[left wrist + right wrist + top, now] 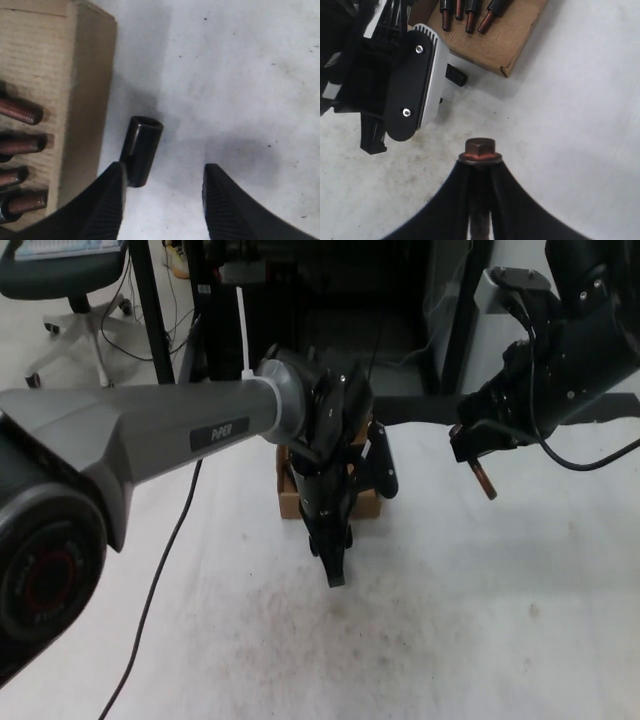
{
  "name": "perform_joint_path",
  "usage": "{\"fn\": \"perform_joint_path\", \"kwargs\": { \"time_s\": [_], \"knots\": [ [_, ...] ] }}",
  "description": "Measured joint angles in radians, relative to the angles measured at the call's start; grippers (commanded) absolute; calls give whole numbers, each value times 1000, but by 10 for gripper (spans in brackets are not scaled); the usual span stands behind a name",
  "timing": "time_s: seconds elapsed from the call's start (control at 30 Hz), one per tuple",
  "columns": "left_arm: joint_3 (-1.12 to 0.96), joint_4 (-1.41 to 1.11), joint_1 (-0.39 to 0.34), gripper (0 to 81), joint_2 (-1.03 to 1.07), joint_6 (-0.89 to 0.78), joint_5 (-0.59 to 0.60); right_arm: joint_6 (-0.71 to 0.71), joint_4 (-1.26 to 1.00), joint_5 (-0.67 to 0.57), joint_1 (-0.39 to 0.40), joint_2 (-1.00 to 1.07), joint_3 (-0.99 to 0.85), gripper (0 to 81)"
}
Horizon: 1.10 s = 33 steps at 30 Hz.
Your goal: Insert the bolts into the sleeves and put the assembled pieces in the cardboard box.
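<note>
— What's under you?

— A white bench, scuffed and stained, with the cardboard box near its middle. Four assembled pieces lie in it, threads showing.

— And your hands?

— My left gripper has its fingers apart, low over the bench. The black sleeve lies on its side just outside the box wall, its near end at one finger's tip rather than between the two. My right gripper is clamped on a bolt, held up well apart from the sleeve.

— What worries you?

— Closing as I stand. The sleeve sits off-centre, so one finger could roll it against the box or pinch it crooked. The bolt would then meet a tilted bore and jam.

— Do the views agree?

— My left wrist view shows the sleeve's open mouth and that offset. The right wrist view shows the bolt's hex head and flange. The high view shows the bolt sticking out below my fingers. Whether my finger touches the sleeve, I can't quite tell.
</note>
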Motion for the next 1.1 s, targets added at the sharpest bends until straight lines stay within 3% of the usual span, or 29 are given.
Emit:
{"fn": "perform_joint_path", "kwargs": {
  "time_s": [0.93, 0.97, 1.03, 1.1],
  "knots": [
    [-4, -52, 6, 451, 31, 0, 21, 0, -12, 0, 0, 0, 0, 8],
    [-5, -52, 6, 441, 33, -2, 28, 0, -12, 0, 0, 0, 0, 8],
    [-4, -52, 6, 335, 33, -4, 28, 0, -12, 0, 0, 0, 0, 8],
    [-4, -52, 8, 141, 33, -5, 28, 0, -12, 0, 0, 0, 0, 8]
  ]
}}
